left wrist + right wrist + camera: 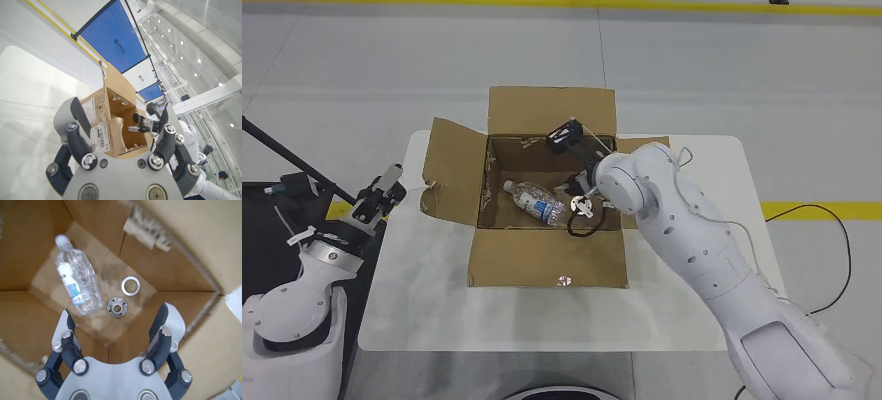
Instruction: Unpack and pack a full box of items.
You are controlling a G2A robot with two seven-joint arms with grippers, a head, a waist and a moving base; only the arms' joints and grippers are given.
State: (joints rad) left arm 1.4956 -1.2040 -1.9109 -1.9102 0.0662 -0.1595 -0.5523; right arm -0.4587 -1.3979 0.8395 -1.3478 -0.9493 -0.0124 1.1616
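Note:
An open cardboard box [547, 262] stands mid-table with its flaps spread. On its floor lie a clear water bottle [535, 200] [77, 275], a flat metal ring [130, 285] and a round metal flange [117, 307]. My right gripper [115, 311] [578, 196] hangs open inside the box, above the flange and beside the bottle's base, holding nothing. My left gripper [121, 108] [392, 184] is open and empty off the table's left edge, facing the box [117, 98]; the right gripper [140, 125] is visible past it, inside the box.
A little metal piece [562, 280] lies on the box's front flap. The white table [692, 300] has bare room right of the box and in front. A dark stand [282, 150] sits at far left.

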